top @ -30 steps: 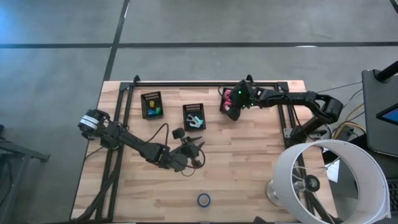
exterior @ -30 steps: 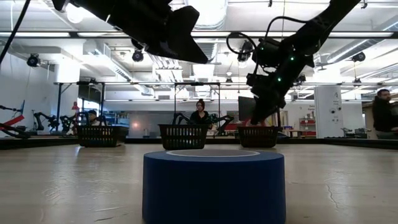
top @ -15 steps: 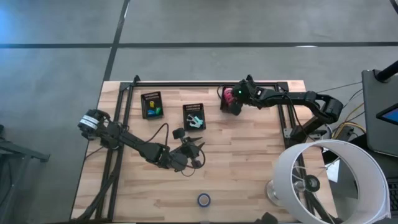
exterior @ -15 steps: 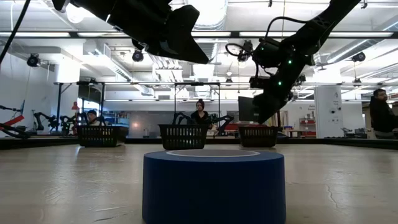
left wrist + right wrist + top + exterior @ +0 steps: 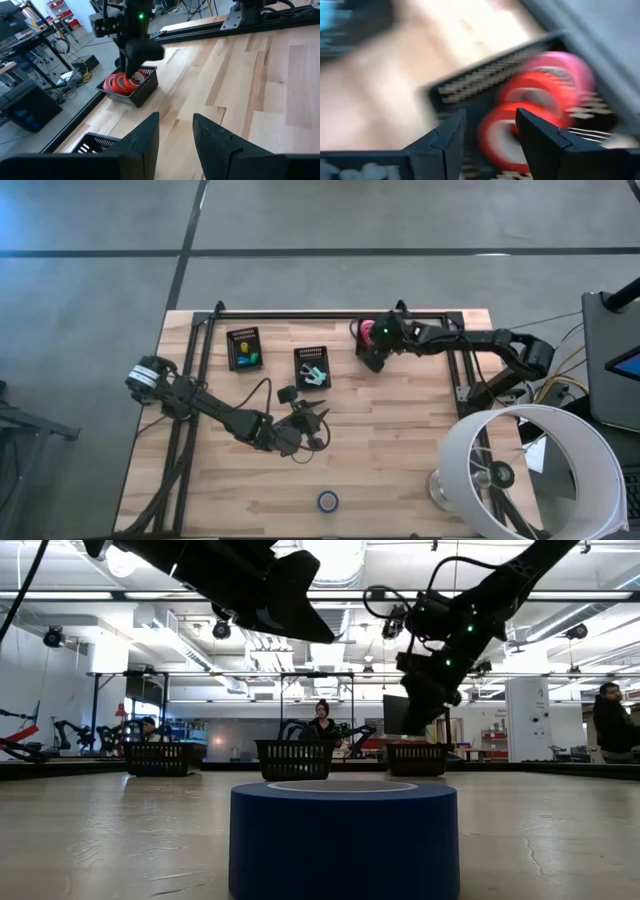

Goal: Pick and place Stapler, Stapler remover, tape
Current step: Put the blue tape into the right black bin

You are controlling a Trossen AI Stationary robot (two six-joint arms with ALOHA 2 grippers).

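Three red and pink tape rolls (image 5: 530,100) lie in a small black basket (image 5: 146,89) near the table's far edge. My right gripper (image 5: 490,135) hovers open just above them (image 5: 131,61), touching nothing I can see. A dark blue tape roll (image 5: 328,501) lies flat on the table near its near edge, large in the low view (image 5: 343,835). My left gripper (image 5: 318,420) waits open over the middle of the table, its fingers (image 5: 150,135) pointing toward the basket of red rolls.
Two more black baskets stand near the far edge: one (image 5: 243,348) holds yellow and green items, the other (image 5: 313,367) holds pale teal items. A white lamp shade (image 5: 525,470) overhangs the near right corner. Black rails run along the far and side edges.
My right gripper has risen a little above the basket of red rolls and drifted slightly toward the table's far edge. The blur in its wrist view shows that it is still moving. The left arm and the blue roll have kept still.
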